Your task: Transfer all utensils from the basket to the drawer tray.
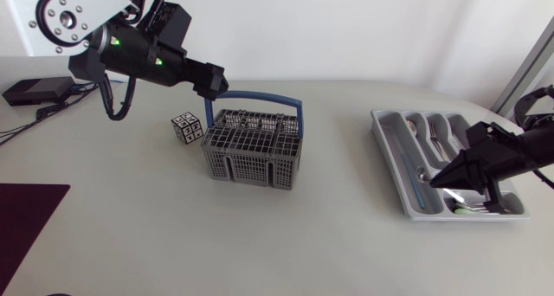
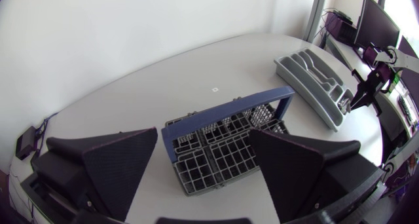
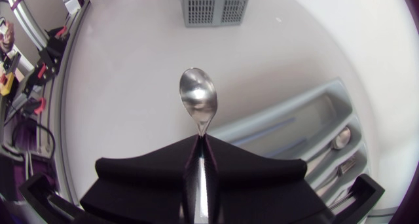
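Note:
The grey wire basket (image 1: 253, 144) with a blue handle stands mid-table; no utensil shows inside it. My left gripper (image 1: 215, 86) hovers over its back left corner, open, and in the left wrist view the basket (image 2: 226, 142) lies below and ahead of the wide-apart fingers (image 2: 121, 165). The grey drawer tray (image 1: 394, 144) sits at the right with several utensils in it. My right gripper (image 1: 441, 176) hangs low over the tray, shut on a metal spoon (image 3: 198, 99) whose bowl sticks out ahead of the fingertips, above the tray's edge (image 3: 308, 106).
A black-and-white marker cube (image 1: 187, 127) sits just left of the basket. A black box (image 1: 36, 90) with cables lies at the back left. A dark red mat (image 1: 26, 218) covers the front left corner. A spoon (image 3: 337, 140) and a fork lie in the tray's slots.

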You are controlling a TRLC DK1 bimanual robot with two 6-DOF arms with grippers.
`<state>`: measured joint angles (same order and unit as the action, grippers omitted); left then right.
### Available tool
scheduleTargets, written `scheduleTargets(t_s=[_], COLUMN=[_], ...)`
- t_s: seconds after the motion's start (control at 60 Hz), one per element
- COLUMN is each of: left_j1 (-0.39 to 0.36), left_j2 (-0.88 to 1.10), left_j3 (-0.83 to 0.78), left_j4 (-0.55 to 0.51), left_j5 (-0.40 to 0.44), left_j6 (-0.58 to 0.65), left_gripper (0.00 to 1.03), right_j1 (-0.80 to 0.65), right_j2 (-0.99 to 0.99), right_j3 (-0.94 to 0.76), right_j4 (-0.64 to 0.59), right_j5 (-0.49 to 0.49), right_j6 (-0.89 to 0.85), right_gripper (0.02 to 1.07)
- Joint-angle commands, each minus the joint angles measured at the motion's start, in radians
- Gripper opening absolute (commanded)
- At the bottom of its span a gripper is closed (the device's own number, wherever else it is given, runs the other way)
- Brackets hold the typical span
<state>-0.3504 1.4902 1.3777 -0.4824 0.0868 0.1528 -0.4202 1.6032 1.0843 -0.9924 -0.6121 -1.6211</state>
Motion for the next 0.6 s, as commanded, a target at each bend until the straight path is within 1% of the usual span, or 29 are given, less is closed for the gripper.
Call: scheduleTargets(t_s=[0.0,0.083,0.167,0.317,0.483,0.533,0.583], left_j1=[0.018,0.025,0.033,0.059,0.094,0.106,0.119], left_j2=[-0.031,-0.042,-0.048,-0.056,-0.051,-0.047,-0.044], left_j3=[-0.063,-0.108,-0.134,-0.183,-0.233,-0.244,-0.261], left_j4=[0.028,0.077,0.091,0.122,0.148,0.157,0.165], left_j5=[-0.021,-0.059,-0.085,-0.104,-0.111,-0.111,-0.111], left_j6=[0.039,0.057,0.068,0.087,0.106,0.113,0.125], left_gripper=[0.99,0.99,0.99,0.99,0.99,0.99,0.99], right_j1=[-0.094,-0.160,-0.200,-0.232,-0.246,-0.247,-0.250], right_j2=[0.077,0.138,0.190,0.244,0.274,0.278,0.278], right_j3=[0.065,0.104,0.129,0.120,0.072,0.065,0.054], right_j4=[-0.022,0.003,0.043,0.144,0.273,0.293,0.313], right_j5=[0.028,0.074,0.117,0.203,0.253,0.259,0.273], right_j6=[-0.191,-0.261,-0.312,-0.370,-0.393,-0.393,-0.393], right_gripper=[0.08,0.08,0.08,0.08,0.08,0.12,0.22])
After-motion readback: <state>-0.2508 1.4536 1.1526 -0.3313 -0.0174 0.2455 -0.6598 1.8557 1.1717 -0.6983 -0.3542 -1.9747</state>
